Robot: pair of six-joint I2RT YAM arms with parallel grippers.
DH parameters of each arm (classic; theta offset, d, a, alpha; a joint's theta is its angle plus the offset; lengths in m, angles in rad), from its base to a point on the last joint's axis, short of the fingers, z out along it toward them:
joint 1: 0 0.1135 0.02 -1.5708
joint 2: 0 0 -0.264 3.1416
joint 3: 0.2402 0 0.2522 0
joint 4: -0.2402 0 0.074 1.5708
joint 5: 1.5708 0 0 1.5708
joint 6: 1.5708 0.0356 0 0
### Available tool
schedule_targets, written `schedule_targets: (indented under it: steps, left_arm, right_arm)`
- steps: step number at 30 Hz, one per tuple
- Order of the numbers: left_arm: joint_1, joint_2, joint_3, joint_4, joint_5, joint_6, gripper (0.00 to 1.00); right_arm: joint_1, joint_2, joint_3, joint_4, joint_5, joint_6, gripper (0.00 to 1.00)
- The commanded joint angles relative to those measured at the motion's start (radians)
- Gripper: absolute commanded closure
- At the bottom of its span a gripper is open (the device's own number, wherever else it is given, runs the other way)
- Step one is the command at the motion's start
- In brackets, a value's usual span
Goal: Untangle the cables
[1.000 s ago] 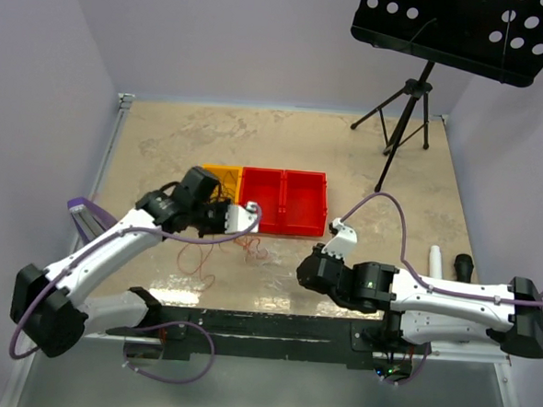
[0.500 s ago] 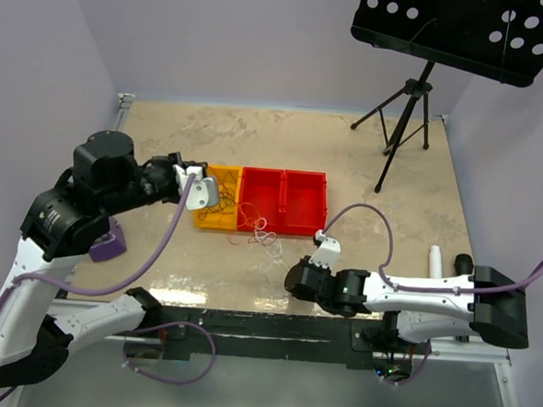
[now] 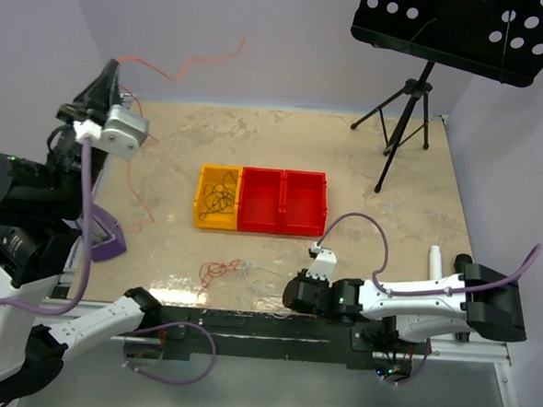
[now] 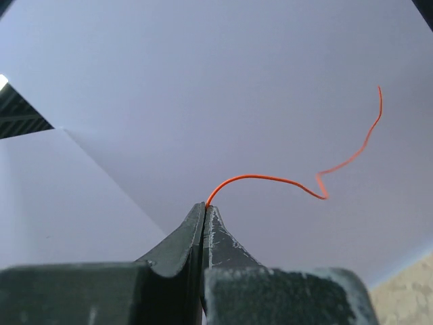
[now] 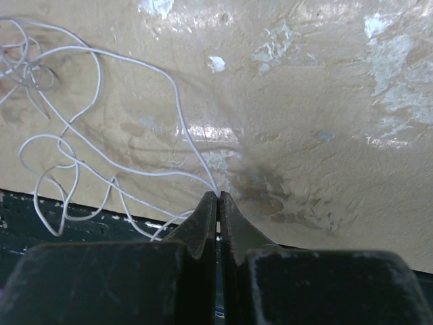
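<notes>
The left arm has swung from low beside the yellow plastic bin to high up and well to that bin's left. Its fingers are pressed fully together on a thin orange-red wire, which has been drawn out of the knot. Meanwhile the right arm has backed away from the bin toward the near edge of the beige surface. Its fingers are likewise closed tight, pinching a thin white wire and dragging it along. What was a mixed tangle just in front of the bin is now spread thin. Only a small orange-red clump lies well in front of the bin, with loose white loops to its right. So the pull-apart appears to be working, though whether the lifted wire is wholly free of the clump cannot be told. The lifted wire's long axis runs from a free tip high above the bin and pointing right, through the left fingers, then down to the surface left of the bin. The white wire lies roughly left to right along the near edge. Black wires sit coiled inside the bin.
</notes>
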Motion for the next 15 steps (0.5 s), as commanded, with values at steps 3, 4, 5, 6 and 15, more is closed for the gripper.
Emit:
schedule_targets:
  steps: [3, 4, 5, 6, 15]
  left_arm:
    - [0.001, 0.011, 0.063, 0.113, 0.087, -0.079, 1.00]
    - [0.001, 0.011, 0.057, 0.107, 0.116, -0.095, 1.00]
    - [0.001, 0.013, 0.052, 0.101, 0.136, -0.111, 1.00]
    - [0.001, 0.014, 0.042, 0.095, 0.158, -0.119, 1.00]
    - [0.001, 0.083, -0.078, 0.177, 0.394, -0.247, 1.00]
  right_arm:
    - [0.048, 0.042, 0.054, -0.001, 0.026, 0.060, 1.00]
    - [0.051, 0.043, 0.065, -0.008, 0.032, 0.063, 1.00]
    - [0.055, 0.042, 0.077, -0.020, 0.039, 0.069, 1.00]
    - [0.063, 0.039, 0.085, -0.030, 0.046, 0.072, 1.00]
    - [0.068, -0.104, 0.152, -0.168, 0.140, 0.143, 1.00]
